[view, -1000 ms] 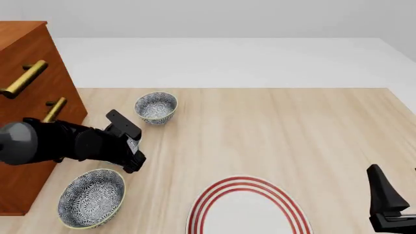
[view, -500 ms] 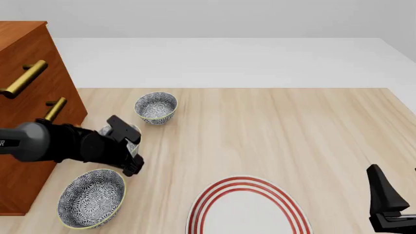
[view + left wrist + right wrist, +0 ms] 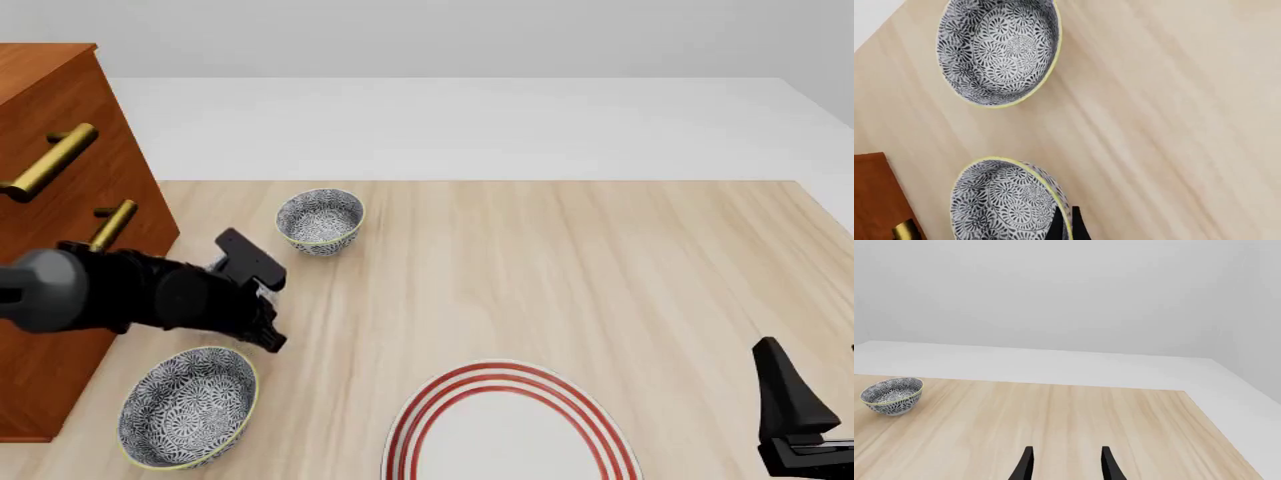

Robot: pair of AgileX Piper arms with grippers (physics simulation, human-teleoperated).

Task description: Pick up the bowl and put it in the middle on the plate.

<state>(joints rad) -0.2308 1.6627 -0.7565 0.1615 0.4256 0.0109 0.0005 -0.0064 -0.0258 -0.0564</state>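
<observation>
My left gripper point(image 3: 1066, 229) is shut on the yellowish rim of a blue-and-white patterned bowl point(image 3: 1001, 200), which looks tilted. In the front view this gripper point(image 3: 270, 335) is beside the cabinet, and the arm hides the held bowl almost entirely. A second look-alike bowl point(image 3: 320, 220) stands farther back, and a third bowl point(image 3: 187, 405) sits at the near left. The white plate point(image 3: 507, 440) with red rings lies at the near middle edge. My right gripper point(image 3: 1066, 467) stands open with nothing in it at the near right, well away from the bowls.
A wooden cabinet point(image 3: 67, 180) with brass handles point(image 3: 51, 160) stands along the table's left side, right behind my left arm. In the left wrist view another bowl point(image 3: 997, 50) lies beyond the held one. The table's right edge runs close to my right arm.
My left gripper has shifted slightly back and upward in the front view, staying over the bowl by the cabinet. The right arm has not moved.
</observation>
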